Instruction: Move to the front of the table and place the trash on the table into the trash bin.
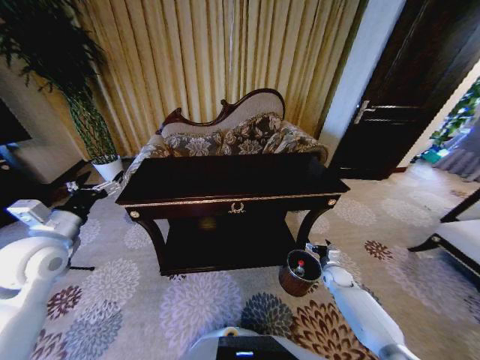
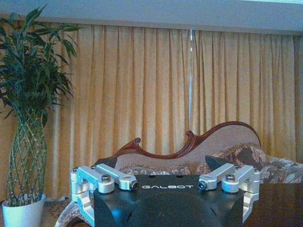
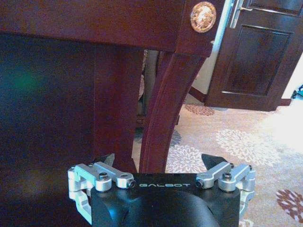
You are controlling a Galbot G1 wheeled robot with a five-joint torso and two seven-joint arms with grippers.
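The dark glossy table (image 1: 225, 201) with gold trim stands straight ahead in the head view. By its front right leg sits the round reddish-brown trash bin (image 1: 291, 281). Inside the bin lies the trash, a clear bottle with a red cap (image 1: 300, 265). My right gripper (image 1: 319, 250) hovers just above the bin's right rim, open and holding nothing. In the right wrist view the same gripper (image 3: 158, 161) faces the table's curved leg (image 3: 163, 118). My left gripper (image 1: 78, 190) is raised beside the table's left corner, open and empty, and in the left wrist view (image 2: 158, 165) it faces the sofa.
A floral sofa (image 1: 232, 135) with a carved back stands behind the table, curtains behind it. A potted plant (image 1: 105, 166) is at the back left, a dark door (image 1: 409, 97) at the back right. A chair edge (image 1: 457, 236) sits at the right. Patterned carpet lies in front.
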